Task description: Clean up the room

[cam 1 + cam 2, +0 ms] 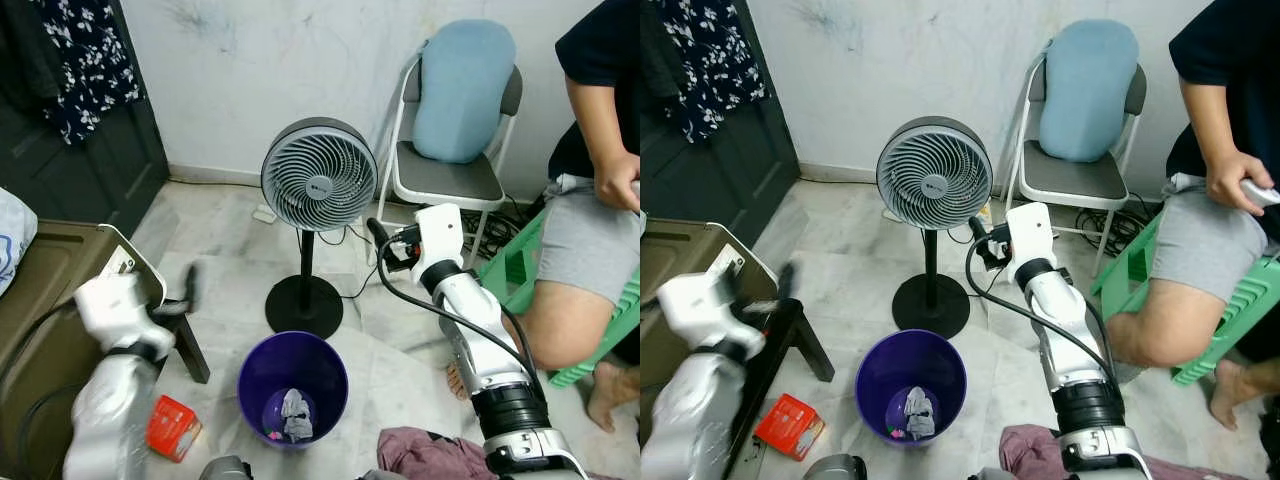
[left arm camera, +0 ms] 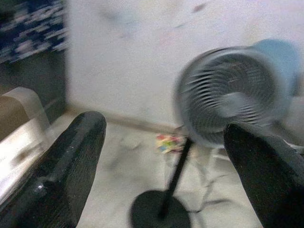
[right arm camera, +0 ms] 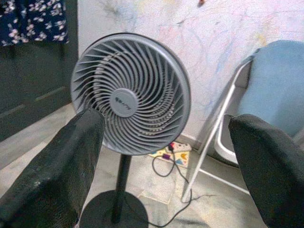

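clutter is what you are after, and neither gripper has any of it. your right gripper (image 3: 166, 156) is spread wide with nothing between its fingers, raised at chest height and facing the fan (image 1: 319, 175). your left gripper (image 2: 164, 161) is spread wide too and holds nothing, lifted beside the brown bin (image 1: 50, 300); its view is blurred, so let it settle before you commit to a reach. below and between the arms stands the purple bucket (image 1: 256, 375) with a grey rag (image 1: 296, 412) already inside. what looks left to pick up is the red packet (image 1: 172, 427) on the floor just beside the bucket, and the maroon cloth (image 1: 425, 452) near your right arm's base. drop the nearer gripper low, come at the item from above, and keep clear of the fan cord (image 1: 355, 290) and the seated person's leg (image 1: 560, 320).
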`<state>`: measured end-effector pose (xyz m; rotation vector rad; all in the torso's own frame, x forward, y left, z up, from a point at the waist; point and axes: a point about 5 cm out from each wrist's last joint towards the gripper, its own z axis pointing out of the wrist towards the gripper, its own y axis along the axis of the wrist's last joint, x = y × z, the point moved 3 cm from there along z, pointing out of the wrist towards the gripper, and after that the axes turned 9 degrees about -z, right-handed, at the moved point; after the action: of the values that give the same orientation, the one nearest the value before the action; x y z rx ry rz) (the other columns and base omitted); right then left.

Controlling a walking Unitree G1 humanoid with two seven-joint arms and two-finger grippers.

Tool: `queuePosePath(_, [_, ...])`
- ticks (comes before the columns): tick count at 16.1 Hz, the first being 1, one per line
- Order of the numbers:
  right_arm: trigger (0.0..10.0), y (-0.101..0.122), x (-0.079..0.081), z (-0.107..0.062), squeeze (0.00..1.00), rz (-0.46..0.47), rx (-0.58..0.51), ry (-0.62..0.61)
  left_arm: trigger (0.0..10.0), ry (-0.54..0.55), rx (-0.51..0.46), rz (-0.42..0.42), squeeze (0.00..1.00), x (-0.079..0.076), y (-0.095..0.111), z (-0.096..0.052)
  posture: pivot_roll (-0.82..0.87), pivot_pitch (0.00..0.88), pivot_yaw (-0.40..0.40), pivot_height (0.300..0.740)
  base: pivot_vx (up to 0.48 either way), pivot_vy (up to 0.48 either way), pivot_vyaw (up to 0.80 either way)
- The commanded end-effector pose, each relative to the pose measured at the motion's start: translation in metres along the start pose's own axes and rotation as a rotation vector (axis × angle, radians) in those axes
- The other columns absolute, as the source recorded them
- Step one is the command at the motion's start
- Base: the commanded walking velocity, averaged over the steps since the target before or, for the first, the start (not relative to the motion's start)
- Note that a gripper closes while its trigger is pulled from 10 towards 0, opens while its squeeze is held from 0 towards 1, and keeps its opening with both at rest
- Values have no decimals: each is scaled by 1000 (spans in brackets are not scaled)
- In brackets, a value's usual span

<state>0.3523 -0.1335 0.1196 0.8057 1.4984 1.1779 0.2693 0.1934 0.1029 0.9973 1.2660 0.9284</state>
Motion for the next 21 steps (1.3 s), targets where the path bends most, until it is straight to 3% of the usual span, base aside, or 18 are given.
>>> queuePosePath(1, [10000,7,-5,-1,0,-2,-30,-25,10000,-60,-12,29,0,-15,5,7,-67,1,-9,740,0,0,0])
queuePosePath(6, [10000,14,6,0,0,-49,-66,19,10000,-68,-6,43,0,-20,3,8,-65,0,-12,740,0,0,640])
queuePosePath(10, [10000,19,9,2,0,-68,-86,36,10000,-120,-35,126,0,-28,10,2,-57,0,-17,740,0,0,800])
queuePosePath(21, [10000,18,14,-4,0,-46,-89,59,10000,-166,-19,203,0,-32,5,-5,-62,0,-12,740,0,0,800])
